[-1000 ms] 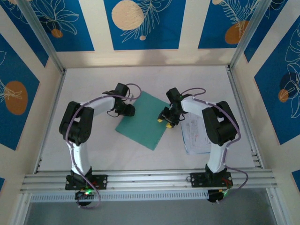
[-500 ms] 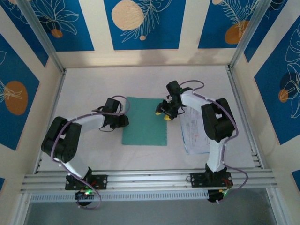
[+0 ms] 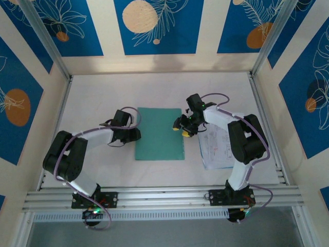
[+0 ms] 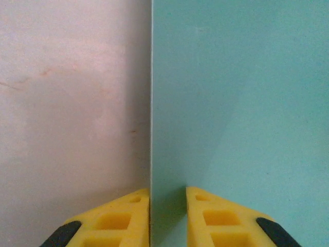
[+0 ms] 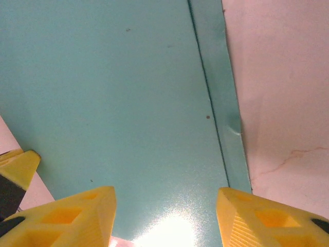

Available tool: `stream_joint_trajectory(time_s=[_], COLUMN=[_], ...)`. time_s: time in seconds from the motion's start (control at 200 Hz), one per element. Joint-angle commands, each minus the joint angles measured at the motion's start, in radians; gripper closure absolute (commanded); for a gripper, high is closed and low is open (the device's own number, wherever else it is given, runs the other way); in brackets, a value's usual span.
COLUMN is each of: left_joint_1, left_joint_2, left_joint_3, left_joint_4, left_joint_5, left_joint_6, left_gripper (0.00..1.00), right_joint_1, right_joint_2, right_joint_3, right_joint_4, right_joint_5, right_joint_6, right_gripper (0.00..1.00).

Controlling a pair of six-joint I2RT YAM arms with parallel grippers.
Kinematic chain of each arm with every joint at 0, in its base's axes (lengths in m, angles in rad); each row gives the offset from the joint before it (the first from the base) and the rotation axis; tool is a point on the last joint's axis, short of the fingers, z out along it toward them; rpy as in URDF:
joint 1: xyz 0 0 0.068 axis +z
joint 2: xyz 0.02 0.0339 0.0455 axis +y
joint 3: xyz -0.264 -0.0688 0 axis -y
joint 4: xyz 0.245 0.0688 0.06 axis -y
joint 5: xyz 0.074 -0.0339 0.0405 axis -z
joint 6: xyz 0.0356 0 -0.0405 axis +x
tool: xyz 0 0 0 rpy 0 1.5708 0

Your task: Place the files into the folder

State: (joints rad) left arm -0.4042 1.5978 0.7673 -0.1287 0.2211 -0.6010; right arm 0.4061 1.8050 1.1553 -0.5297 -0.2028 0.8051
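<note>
Folder (image 3: 159, 134): swung from diagonal to square at frame centre, unopened; left claw (image 3: 135, 135) narrowed astride its left edge, grip not determinable; right claw (image 3: 184, 129) spread, unladen, over its right edge; files (image 3: 216, 150) lie right, uninserted.

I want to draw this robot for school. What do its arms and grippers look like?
The left arm and the right arm are smooth white tubes linked by chunky black joints, with a thin purple cable looping along each. The left gripper and right gripper have bright yellow wedge-shaped fingers with hollow pockets and black patches. A little green light glows at each base.
</note>
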Motion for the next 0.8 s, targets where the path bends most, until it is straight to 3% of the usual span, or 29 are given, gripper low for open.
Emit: stream_joint_trajectory(time_s=[0.0, 0.045, 0.155, 0.27, 0.51, 0.795], left_joint_1=[-0.007, -0.007, -0.009, -0.029, -0.169, -0.489], left_joint_2=[-0.009, -0.014, -0.068, -0.191, -0.444, -0.644], left_joint_3=[-0.02, -0.022, -0.022, -0.013, -0.135, -0.319], left_joint_4=[-0.052, -0.054, -0.072, -0.155, -0.235, -0.142], left_joint_5=[-0.009, -0.006, -0.002, -0.034, -0.072, -0.283], left_joint_6=[0.012, 0.012, -0.005, -0.068, -0.431, -0.919], left_gripper=[0.8, 0.77, 0.52, 0.42, 0.4, 0.39], right_joint_1=[0.0, 0.002, 0.007, 0.013, 0.026, 0.044], right_joint_2=[0.017, 0.012, 0.002, -0.002, 0.02, 0.032], right_joint_3=[-0.019, -0.029, -0.056, -0.072, -0.079, -0.082], right_joint_4=[0.008, 0.013, 0.028, 0.037, 0.037, 0.01], right_joint_5=[-0.027, -0.035, -0.044, -0.058, -0.045, 0.001], right_joint_6=[0.003, 0.003, 0.005, 0.01, 0.014, 0.006], right_gripper=[0.45, 0.45, 0.45, 0.45, 0.45, 0.45])
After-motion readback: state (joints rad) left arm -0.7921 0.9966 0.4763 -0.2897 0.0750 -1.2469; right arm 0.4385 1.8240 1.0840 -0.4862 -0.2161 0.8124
